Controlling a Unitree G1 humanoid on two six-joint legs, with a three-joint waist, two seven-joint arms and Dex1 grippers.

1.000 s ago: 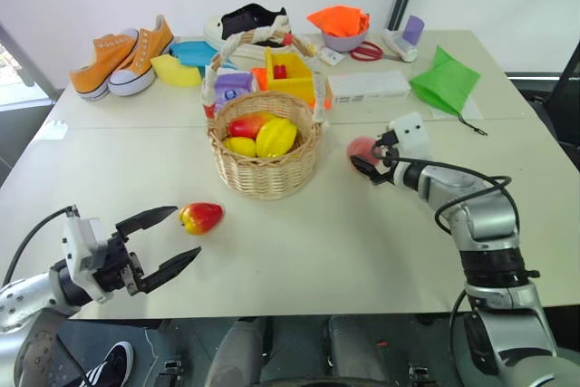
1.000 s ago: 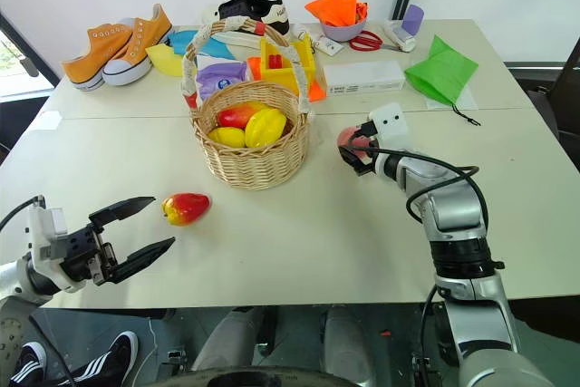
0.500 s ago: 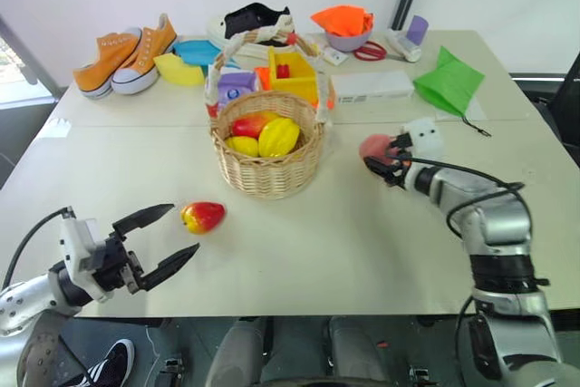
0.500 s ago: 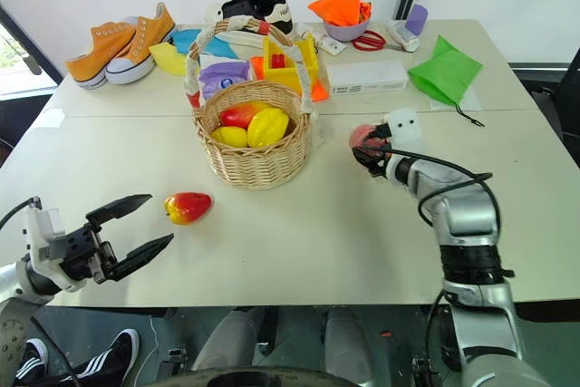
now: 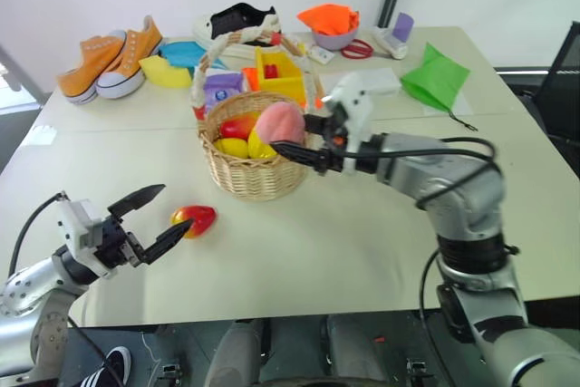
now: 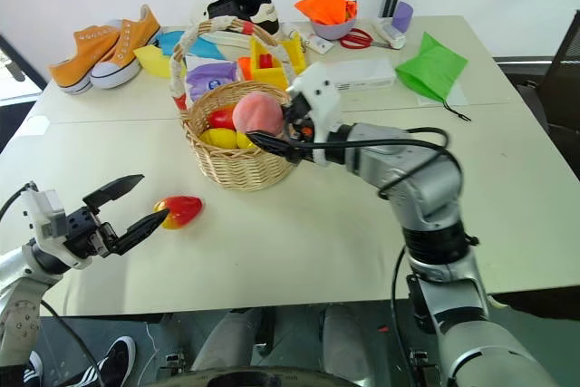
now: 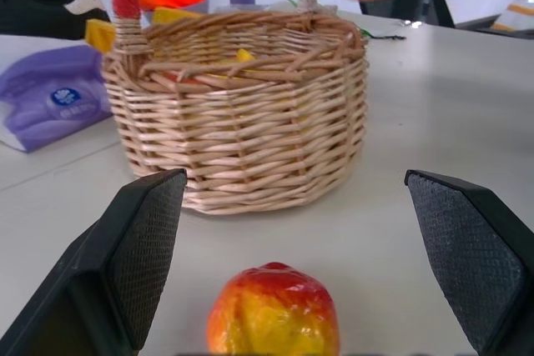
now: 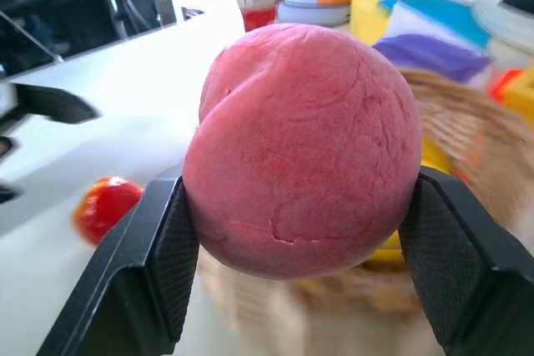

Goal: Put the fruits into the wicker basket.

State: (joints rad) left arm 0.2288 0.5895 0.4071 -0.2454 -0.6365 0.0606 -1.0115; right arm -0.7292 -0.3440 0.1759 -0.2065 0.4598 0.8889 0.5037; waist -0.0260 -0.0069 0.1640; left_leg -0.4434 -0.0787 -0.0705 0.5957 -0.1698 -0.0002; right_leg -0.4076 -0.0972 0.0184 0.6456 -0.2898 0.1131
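The right tool [image 5: 288, 136] pinches the pink peach [image 5: 280, 122] between its two fingers, holding it above the basket [image 5: 246, 169] just left of frame centre. A red fruit and yellow fruits [image 5: 234, 145] lie inside the basket. At lower left, the left tool [image 5: 156, 220] is spread wide, level over the desk [image 5: 344, 233], its fingertips flanking the red-yellow mango [image 5: 195, 219] without gripping it.
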